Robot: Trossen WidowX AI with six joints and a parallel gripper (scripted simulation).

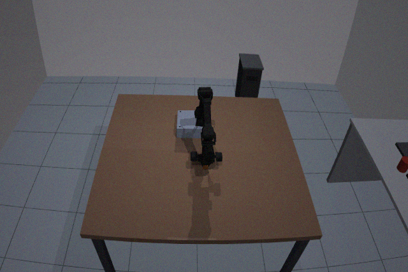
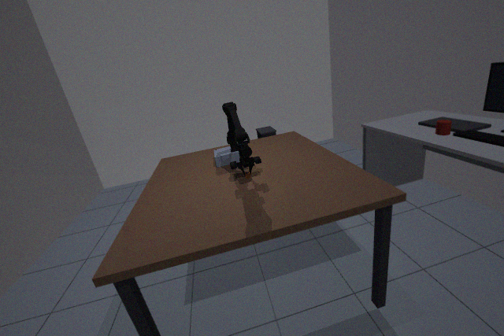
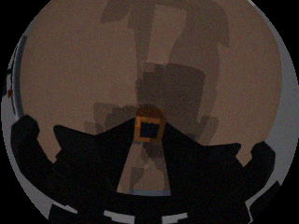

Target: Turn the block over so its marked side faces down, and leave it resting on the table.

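A small orange block with a dark square mark on its upper face sits on the brown table, near its middle. My gripper is lowered to the table top and is shut on this block, one black finger at each side of it. In the top and exterior views the gripper hides most of the block; only a sliver of orange shows in the top view.
The arm's white base box stands on the table just behind the gripper. A dark cabinet stands on the floor behind the table. A grey desk with a red cup stands to the right.
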